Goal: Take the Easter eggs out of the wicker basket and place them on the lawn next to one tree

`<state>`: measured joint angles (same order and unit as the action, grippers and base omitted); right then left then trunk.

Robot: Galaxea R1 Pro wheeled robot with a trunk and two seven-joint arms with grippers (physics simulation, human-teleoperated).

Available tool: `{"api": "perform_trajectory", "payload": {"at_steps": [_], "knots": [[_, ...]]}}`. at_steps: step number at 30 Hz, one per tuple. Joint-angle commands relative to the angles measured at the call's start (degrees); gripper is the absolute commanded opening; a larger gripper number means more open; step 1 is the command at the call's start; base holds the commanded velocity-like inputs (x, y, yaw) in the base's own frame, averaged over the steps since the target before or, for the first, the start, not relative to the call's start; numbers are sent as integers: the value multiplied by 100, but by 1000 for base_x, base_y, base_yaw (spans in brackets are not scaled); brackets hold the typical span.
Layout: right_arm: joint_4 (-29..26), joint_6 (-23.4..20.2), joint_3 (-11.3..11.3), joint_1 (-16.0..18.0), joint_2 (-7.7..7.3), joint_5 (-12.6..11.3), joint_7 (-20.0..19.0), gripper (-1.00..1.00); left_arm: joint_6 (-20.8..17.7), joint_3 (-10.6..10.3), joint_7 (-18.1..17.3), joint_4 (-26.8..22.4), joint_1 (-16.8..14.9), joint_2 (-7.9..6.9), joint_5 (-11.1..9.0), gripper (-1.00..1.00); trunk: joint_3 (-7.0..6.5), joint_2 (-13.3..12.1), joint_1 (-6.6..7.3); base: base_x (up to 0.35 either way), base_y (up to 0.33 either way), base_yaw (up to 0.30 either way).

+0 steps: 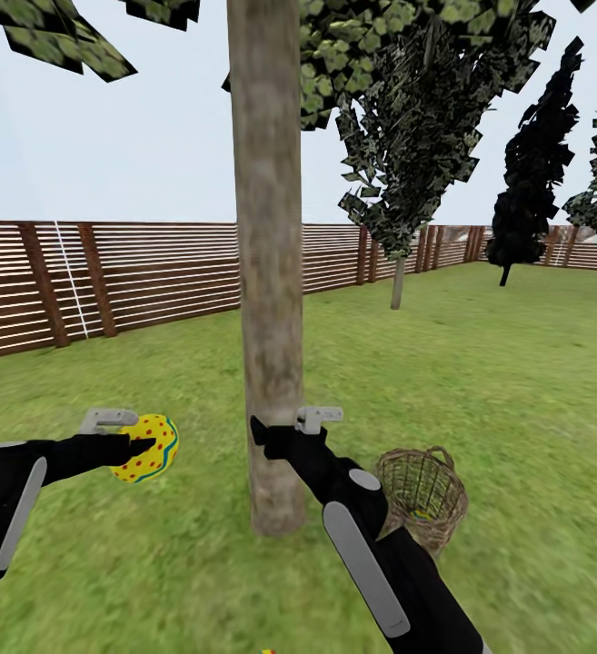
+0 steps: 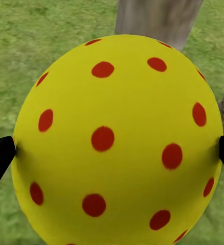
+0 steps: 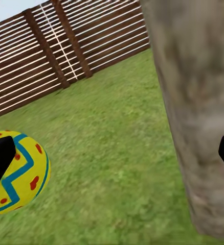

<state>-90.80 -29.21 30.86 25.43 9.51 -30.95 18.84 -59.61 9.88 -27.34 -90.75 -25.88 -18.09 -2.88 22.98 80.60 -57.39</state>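
Left gripper [image 1: 136, 445] pinching egg [image 1: 149, 447] between both fingertips, held above lawn [image 1: 480, 381] left of tree [image 1: 268, 272], ready for me to set down at trunk foot. Right gripper [image 1: 284, 425] empty, fingers spread, parked just before trunk. Basket [image 1: 422, 490] right of tree, near; something yellow inside, likely another egg. Right arm partly covers it. Fence [image 1: 107, 272] far behind.

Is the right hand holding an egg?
No. In the head view the right hand is bare beside the tree; the Easter egg sits in the left hand.
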Motion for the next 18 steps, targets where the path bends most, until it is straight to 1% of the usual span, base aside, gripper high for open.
{"api": "perform_trajectory", "payload": {"at_steps": [1, 8, 13, 17, 18], "knots": [[-7, 21, 14, 6, -1, -60, 61, 100, -39, 5, -1, 0, -5, -1, -29, -100, 26, 46, -23, 0, 0, 0], [-7, 78, 44, 7, -1, -69, 60, 100, -39, 5, 0, 5, -7, -6, -20, -100, 151, 327, -176, 0, 0, 0], [-7, 106, 0, 6, -2, -63, 58, 100, -39, 7, 0, 49, -12, 1, -5, -100, 241, 527, -286, 0, 0, 0], [-10, 71, -17, 5, 1, -61, 83, 100, -39, 13, 6, 269, -17, -1, 15, -100, 313, 688, -374, 0, 0, 0], [-10, 64, -15, 7, 1, -61, 95, 100, -39, 9, 8, 436, -18, -1, 20, -100, 331, 728, -396, 0, 0, 0]]}}
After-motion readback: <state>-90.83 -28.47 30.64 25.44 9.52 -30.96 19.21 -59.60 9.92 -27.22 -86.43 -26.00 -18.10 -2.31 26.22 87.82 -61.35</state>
